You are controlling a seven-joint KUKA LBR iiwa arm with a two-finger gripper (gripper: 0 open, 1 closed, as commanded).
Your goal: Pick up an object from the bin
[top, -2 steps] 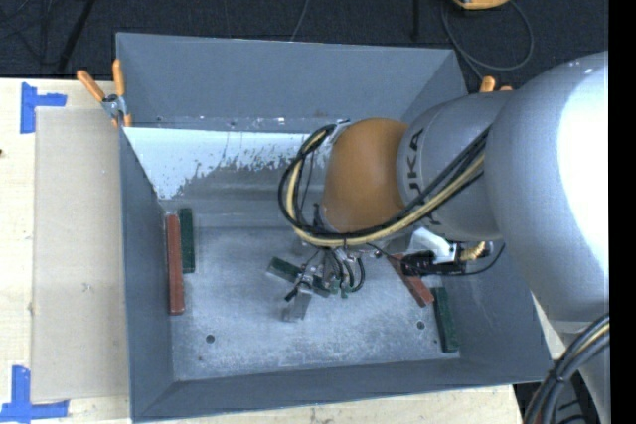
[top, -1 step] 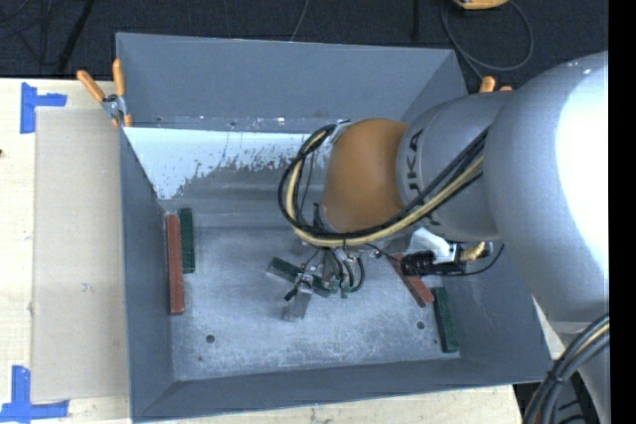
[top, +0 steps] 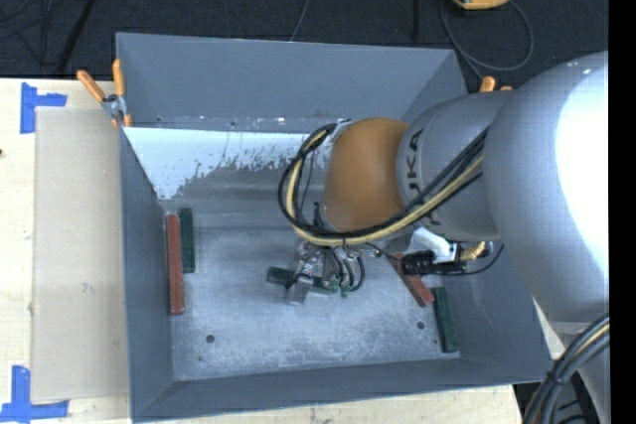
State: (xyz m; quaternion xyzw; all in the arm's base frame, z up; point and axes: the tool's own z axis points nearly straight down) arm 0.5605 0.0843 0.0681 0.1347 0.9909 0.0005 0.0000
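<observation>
My gripper (top: 304, 277) hangs low over the middle of the bin floor, under the arm's orange cover. A dark green bar shows directly beneath it. To its right, partly hidden by the arm, lie a short red-brown bar (top: 418, 290) and a dark green bar (top: 445, 318) along the right wall. By the left wall a long red-brown bar (top: 175, 265) lies with a dark green bar (top: 186, 240) beside it.
The arm and its looping cables cover the bin's right and upper middle. The floor in front of the gripper and toward the left bars is bare grey metal. The bin's walls slope steeply on all sides.
</observation>
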